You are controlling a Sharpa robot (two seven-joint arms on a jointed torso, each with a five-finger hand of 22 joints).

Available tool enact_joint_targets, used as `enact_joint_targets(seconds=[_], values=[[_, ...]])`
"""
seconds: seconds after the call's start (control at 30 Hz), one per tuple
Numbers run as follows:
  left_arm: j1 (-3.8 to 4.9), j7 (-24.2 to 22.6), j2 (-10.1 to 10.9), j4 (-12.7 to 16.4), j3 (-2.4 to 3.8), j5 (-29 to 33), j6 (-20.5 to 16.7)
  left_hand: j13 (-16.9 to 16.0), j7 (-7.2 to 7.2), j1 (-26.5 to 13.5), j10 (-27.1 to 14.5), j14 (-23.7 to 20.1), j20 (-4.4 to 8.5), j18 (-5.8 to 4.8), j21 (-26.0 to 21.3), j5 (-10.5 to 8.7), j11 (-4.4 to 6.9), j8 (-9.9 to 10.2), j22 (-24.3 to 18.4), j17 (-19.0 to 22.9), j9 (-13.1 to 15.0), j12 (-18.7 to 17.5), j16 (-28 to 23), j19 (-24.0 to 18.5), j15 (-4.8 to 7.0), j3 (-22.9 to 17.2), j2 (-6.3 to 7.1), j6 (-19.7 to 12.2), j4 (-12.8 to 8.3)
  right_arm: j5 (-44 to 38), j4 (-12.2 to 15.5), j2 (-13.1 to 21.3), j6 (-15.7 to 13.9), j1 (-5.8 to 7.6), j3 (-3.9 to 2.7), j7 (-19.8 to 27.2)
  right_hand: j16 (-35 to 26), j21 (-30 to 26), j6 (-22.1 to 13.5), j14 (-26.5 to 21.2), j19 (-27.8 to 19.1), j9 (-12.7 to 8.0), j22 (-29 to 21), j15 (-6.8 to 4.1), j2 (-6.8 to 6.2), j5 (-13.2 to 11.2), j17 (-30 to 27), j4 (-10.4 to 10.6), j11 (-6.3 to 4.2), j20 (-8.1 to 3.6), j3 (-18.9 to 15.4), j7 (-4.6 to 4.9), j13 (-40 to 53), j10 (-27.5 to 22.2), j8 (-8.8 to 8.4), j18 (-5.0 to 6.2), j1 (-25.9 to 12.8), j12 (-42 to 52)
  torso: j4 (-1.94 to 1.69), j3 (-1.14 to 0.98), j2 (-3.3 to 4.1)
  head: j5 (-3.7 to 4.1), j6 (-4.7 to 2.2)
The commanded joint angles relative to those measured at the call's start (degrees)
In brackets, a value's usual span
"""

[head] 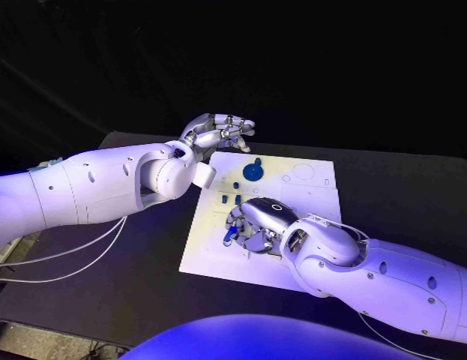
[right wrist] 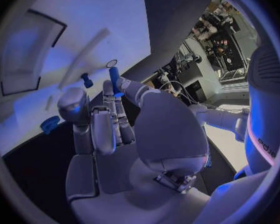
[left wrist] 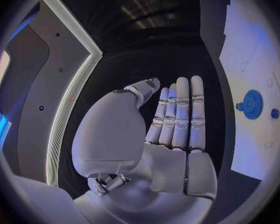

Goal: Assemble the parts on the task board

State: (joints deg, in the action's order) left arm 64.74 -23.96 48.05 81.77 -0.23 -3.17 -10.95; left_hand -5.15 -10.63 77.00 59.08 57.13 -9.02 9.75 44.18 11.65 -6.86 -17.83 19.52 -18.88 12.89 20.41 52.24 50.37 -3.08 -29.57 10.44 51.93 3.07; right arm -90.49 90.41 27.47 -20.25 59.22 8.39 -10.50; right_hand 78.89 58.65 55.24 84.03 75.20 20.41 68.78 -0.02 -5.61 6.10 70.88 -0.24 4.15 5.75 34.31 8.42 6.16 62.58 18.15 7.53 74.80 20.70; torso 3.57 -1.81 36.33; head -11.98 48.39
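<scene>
right robot hand (head: 257, 225) pinches a blue peg (right wrist: 114, 78) over white board (head: 309, 196) near its front-left corner. left robot hand (head: 218, 132) released, fingers straight, off board's far-left corner. blue disc (head: 254, 171) near far edge.

Small blue parts (head: 252, 171) lie on white task board (head: 303, 191).

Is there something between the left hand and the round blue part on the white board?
Nothing visible. The left hand hovers open just off the white task board's far corner, and the round blue part lies uncovered nearby.
</scene>
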Motion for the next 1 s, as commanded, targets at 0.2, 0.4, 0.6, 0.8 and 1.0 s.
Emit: enact_joint_targets(seconds=[0.2, 0.4, 0.6, 0.8, 1.0], values=[[0.03, -0.28, -0.11, 0.08, 0.04, 0.18, 0.99, 0.02, -0.27, 0.1, 0.24, -0.12, -0.25, 0.63, -0.26, 0.25, -0.36, 0.21, -0.09, -0.08, 0.07, -0.33, -0.24, 0.06, -0.45, 0.15, -0.41, 0.09, -0.14, -0.78, -0.81, -0.5, 3.0, -0.17, 0.16, -0.25, 0.05, -0.24, 0.3, 2.28, 0.0, 1.14, -0.01, -0.24, 0.1, 0.18, -0.05, 0.1, 0.19, -0.16, 0.33, -0.08, 0.07, 0.02, 0.29, -0.54, -0.49, 0.01, 0.03, -0.04, 0.02, 0.0, -0.05], [0.03, -0.26, -0.08, 0.09, 0.04, 0.18, 0.96, 0.02, -0.27, 0.1, 0.24, -0.12, -0.25, 0.63, -0.26, 0.25, -0.36, 0.21, -0.09, -0.08, 0.07, -0.33, -0.24, 0.06, -0.45, 0.15, -0.41, 0.09, -0.14, -0.85, -0.94, -0.66, 3.36, -0.25, 0.23, -0.32, 0.05, -0.24, 0.3, 2.28, 0.0, 1.14, -0.01, -0.24, 0.1, 0.18, -0.05, 0.1, 0.19, -0.16, 0.33, -0.08, 0.07, 0.02, 0.29, -0.54, -0.49, 0.01, 0.0, -0.01, 0.07, 0.02, 0.02], [0.03, -0.25, -0.08, 0.12, 0.04, 0.17, 0.97, 0.02, -0.27, 0.1, 0.24, -0.12, -0.25, 0.63, -0.26, 0.25, -0.36, 0.21, -0.09, -0.08, 0.07, -0.33, -0.24, 0.06, -0.45, 0.15, -0.41, 0.09, -0.14, -1.68, -0.99, -0.92, 4.07, -0.33, 0.28, -0.8, 0.05, -0.24, 0.3, 2.28, 0.0, 1.14, -0.01, -0.24, 0.1, 0.18, -0.05, 0.1, 0.19, -0.16, 0.33, -0.08, 0.07, 0.02, 0.29, -0.54, -0.49, 0.01, -0.03, -0.02, 0.08, 0.1, 0.06], [0.03, -0.23, -0.07, 0.13, 0.04, 0.17, 0.98, 0.02, -0.27, 0.1, 0.24, -0.12, -0.25, 0.63, -0.26, 0.25, -0.36, 0.21, -0.09, -0.08, 0.07, -0.33, -0.24, 0.06, -0.45, 0.15, -0.41, 0.09, -0.14, -3.27, -1.0, -1.36, 4.63, -0.41, 0.39, -1.44, 0.05, -0.57, 0.01, 2.25, -0.18, 1.27, -0.16, -0.17, -0.28, -0.12, -0.12, 0.03, 0.26, -0.11, 0.13, -0.02, 0.12, -0.11, 0.36, -0.48, -0.82, -0.09, 0.0, 0.0, 0.05, 0.08, 0.11], [0.03, -0.2, -0.09, 0.14, 0.04, 0.17, 0.95, 0.02, -0.27, 0.1, 0.24, -0.12, -0.25, 0.63, -0.26, 0.25, -0.36, 0.21, -0.09, -0.08, 0.07, -0.33, -0.24, 0.06, -0.45, 0.15, -0.41, 0.09, -0.14, -3.96, -0.76, -1.85, 4.66, -0.46, 0.53, -1.45, 0.14, -1.01, -2.7, 2.17, -0.41, 0.8, -0.26, 0.22, -1.63, 0.95, -0.22, 0.28, 0.76, 0.19, -0.44, 0.82, 0.39, -0.39, -1.09, -0.45, -2.08, -0.18, -0.02, 0.0, 0.06, 0.2, 0.18]])
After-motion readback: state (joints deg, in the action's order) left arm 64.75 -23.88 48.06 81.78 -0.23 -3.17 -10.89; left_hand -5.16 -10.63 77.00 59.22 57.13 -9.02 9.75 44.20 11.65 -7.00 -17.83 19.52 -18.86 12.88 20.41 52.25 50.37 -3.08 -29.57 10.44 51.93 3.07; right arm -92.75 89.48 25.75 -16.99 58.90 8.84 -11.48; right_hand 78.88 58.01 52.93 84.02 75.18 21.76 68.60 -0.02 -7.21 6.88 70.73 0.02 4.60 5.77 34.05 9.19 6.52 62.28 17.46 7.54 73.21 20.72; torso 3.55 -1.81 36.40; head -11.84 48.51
